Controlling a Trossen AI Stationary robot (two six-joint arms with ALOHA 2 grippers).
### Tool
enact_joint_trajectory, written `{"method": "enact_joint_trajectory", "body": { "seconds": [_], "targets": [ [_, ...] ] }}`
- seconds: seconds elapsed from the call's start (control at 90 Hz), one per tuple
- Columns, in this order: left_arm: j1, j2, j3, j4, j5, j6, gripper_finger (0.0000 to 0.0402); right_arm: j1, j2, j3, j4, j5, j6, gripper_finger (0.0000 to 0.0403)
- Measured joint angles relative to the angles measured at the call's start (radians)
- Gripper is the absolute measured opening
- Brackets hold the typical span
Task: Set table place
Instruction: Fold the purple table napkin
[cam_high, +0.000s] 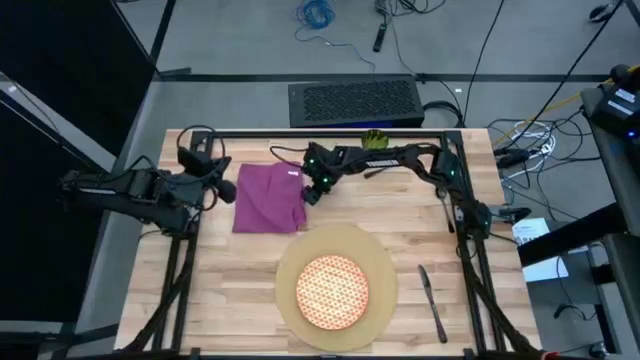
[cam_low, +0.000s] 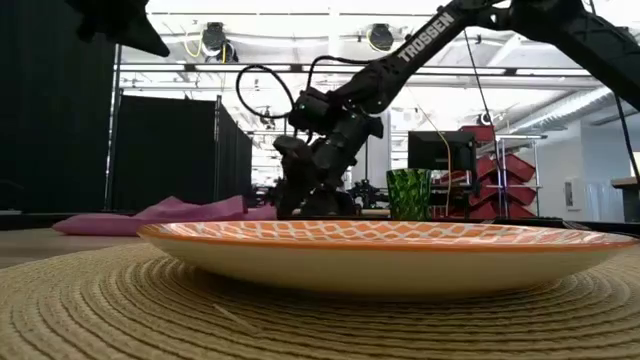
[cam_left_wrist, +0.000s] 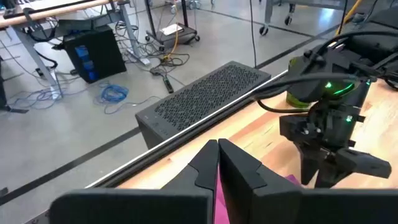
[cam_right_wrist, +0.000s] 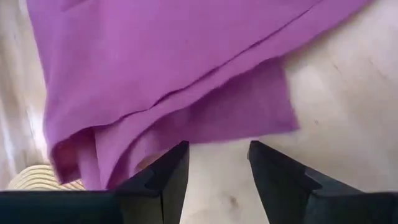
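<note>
**Place setting, partly laid: what your cameras recorded**

Read from the left of the high view, clock directions taken from the middle of the table (cam_high: 250, 290).

1. Left gripper (cam_high: 222, 187): you had it parked at about 10 o'clock, at the left edge of the napkin. Its two fingers (cam_left_wrist: 239, 168) stood pressed nearly together, a narrow slit only, holding nothing.

2. Purple napkin (cam_high: 268, 197): it lay crumpled and folded on the wood at roughly 11 o'clock, between the two grippers.

3. Right gripper (cam_high: 314, 194): your arm reached across from the right side and pointed down at the napkin's right edge, near 12 o'clock. The fingers (cam_right_wrist: 165, 177) were parted with bare wood between them, gripping nothing; the cloth's hem lay just beyond the tips.

4. Tan mat (cam_high: 290, 265): round, woven, at about 6 o'clock.

5. Orange-and-white plate (cam_high: 333, 290): it sat on the mat, roughly centred.

6. Green cup (cam_high: 374, 138): upright at about 1 o'clock by the far edge, partly hidden under the right arm.

7. Knife (cam_high: 432, 302): it lay flat on the wood at about 4 o'clock, beside the mat and apart from it.
</note>
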Motion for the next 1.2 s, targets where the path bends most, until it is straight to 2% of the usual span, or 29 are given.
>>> {"method": "enact_joint_trajectory", "body": {
  "seconds": [0.3, 0.567, 0.822, 1.022, 1.122, 1.2],
  "targets": [
    [0.0, 0.0, 0.0, 0.0, 0.0, 0.003, 0.0, 0.0, 0.003, 0.0, 0.04, 0.04, -0.013, 0.0157],
    [0.0, 0.0, 0.0, 0.002, 0.002, 0.002, 0.0, 0.029, 0.008, 0.001, 0.047, 0.147, -0.021, 0.0157],
    [0.0, 0.0, 0.0, 0.007, 0.01, 0.001, 0.0, 0.024, -0.008, 0.0, 0.044, 0.137, 0.023, 0.0148],
    [0.0, 0.0, 0.0, 0.007, 0.01, 0.004, 0.0, 0.023, -0.042, 0.008, 0.052, 0.125, 0.009, 0.0121],
    [0.0, 0.0, 0.0, 0.007, 0.01, 0.005, 0.0, 0.021, -0.038, 0.007, 0.026, 0.121, 0.0, 0.0081],
    [0.0, 0.0, 0.0, 0.007, 0.01, 0.007, 0.0, 0.021, -0.034, 0.007, 0.023, 0.118, -0.021, 0.0035]
  ]
}}
